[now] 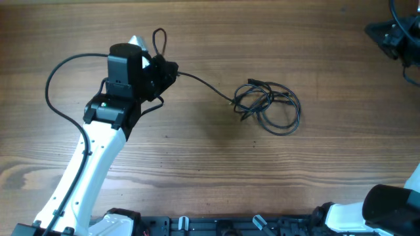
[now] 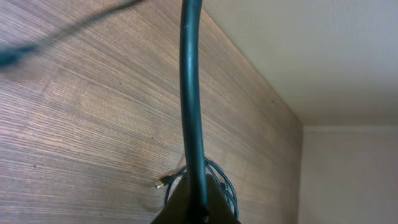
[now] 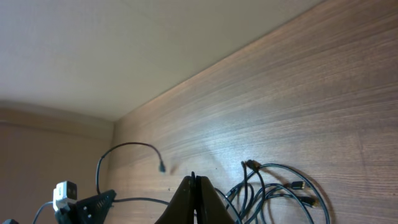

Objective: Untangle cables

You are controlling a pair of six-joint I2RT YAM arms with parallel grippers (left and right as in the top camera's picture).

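One cable [image 1: 203, 82] runs from your left gripper [image 1: 173, 71] to the tangle [image 1: 269, 106], which lies on the table [image 1: 197, 170] well apart from that gripper. Pull on it and you'll likely drag the whole tangle along or cinch its loops tighter, since nothing pins it down. The thin cable could also slip from the pinch. Your left jaws are pressed together on that cable. Your right gripper [image 3: 195, 202] is closed on nothing and touches no cable.
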